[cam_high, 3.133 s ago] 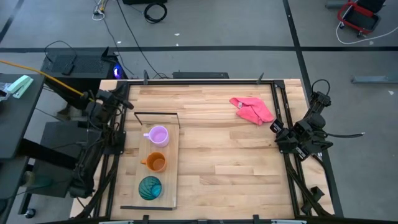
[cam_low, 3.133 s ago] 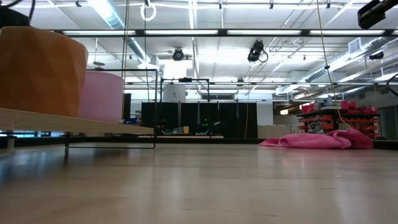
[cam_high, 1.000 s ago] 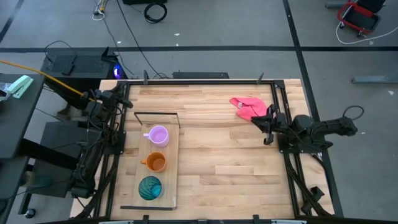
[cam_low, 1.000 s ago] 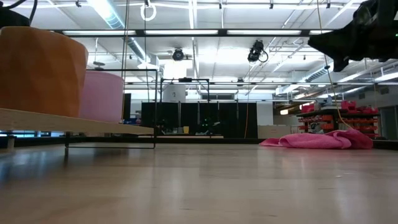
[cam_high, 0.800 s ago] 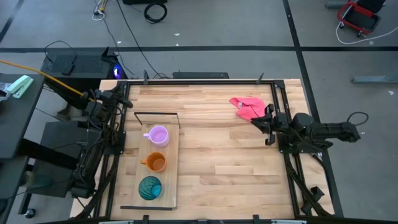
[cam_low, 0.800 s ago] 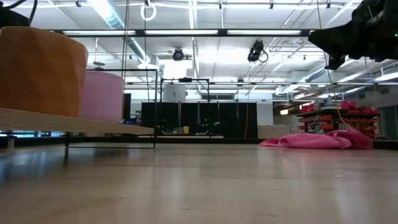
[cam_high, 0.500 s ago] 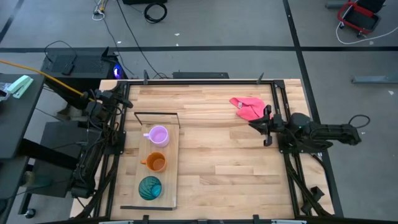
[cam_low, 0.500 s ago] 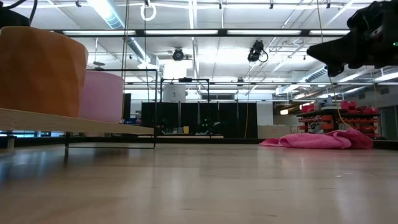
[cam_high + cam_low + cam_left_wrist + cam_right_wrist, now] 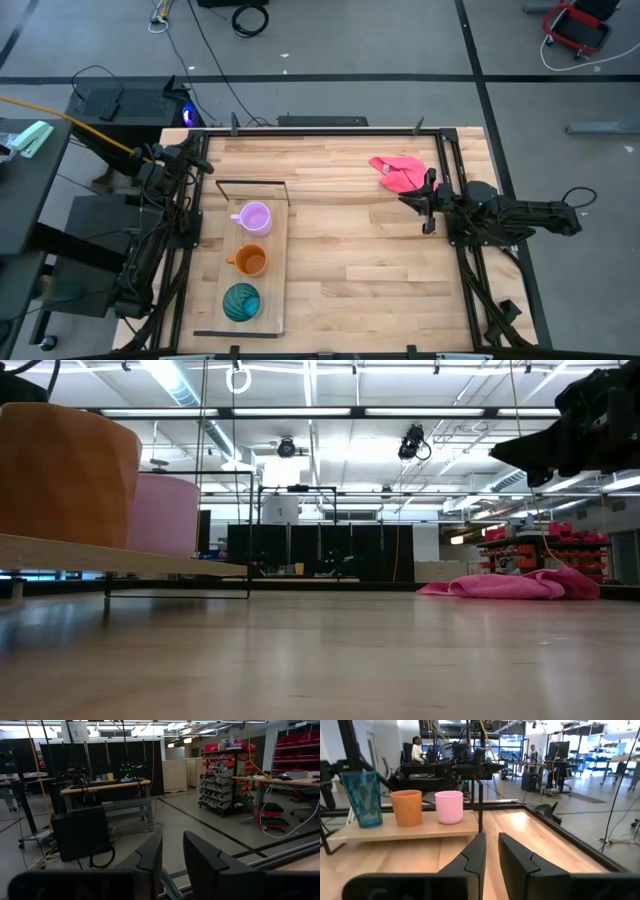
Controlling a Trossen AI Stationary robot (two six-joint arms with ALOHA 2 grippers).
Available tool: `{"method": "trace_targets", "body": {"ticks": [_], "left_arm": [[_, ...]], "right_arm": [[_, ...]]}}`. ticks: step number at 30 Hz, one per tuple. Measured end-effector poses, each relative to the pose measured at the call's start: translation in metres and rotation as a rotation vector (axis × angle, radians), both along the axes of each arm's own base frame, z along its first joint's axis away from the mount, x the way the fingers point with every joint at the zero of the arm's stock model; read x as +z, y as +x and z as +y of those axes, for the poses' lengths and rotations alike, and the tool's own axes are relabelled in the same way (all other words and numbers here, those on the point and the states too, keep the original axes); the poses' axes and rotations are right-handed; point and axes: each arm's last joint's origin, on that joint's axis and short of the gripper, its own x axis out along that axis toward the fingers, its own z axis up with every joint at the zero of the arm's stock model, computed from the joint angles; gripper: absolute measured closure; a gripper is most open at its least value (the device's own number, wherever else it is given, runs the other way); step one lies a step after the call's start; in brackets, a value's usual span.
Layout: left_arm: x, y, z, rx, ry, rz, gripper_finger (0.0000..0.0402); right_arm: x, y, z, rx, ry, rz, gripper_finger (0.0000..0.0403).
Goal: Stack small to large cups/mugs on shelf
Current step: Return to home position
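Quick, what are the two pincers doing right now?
Left pincer: slightly open, holding nothing.
Right pincer: slightly open, holding nothing.

text: none legible | labels/brands/numbers: none readable in any view | signs: far room items too small to tell

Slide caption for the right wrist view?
Teal tumbler, orange mug and pink mug lined up on the shelf.

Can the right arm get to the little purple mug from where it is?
Probably yes. The right end effector hangs over bare table facing the shelf, with nothing between it and the lilac mug.
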Motion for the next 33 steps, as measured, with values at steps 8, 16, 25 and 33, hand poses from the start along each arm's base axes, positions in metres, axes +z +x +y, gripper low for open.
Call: {"method": "trace_targets", "body": {"ticks": [8, 16, 25, 33], "left_arm": [[-0.0001, 0.0, 0.0, 0.0, 0.0, 0.0, 0.0316], [-0.0001, 0.0, 0.0, 0.0, 0.0, 0.0, 0.0319], [0.0, 0.0, 0.0, 0.0, 0.0, 0.0, 0.0312], [0.0, 0.0, 0.0, 0.0, 0.0, 0.0, 0.0321]], "right_arm": [[0.0, 0.0, 0.0, 0.004, 0.122, -0.019, 0.0343], [0.0001, 0.0, 0.0, 0.005, 0.131, -0.021, 0.0344], [0.0, 0.0, 0.0, 0.005, 0.131, -0.021, 0.0343], [0.0001, 0.0, 0.0, 0.005, 0.131, -0.021, 0.0344]]}}
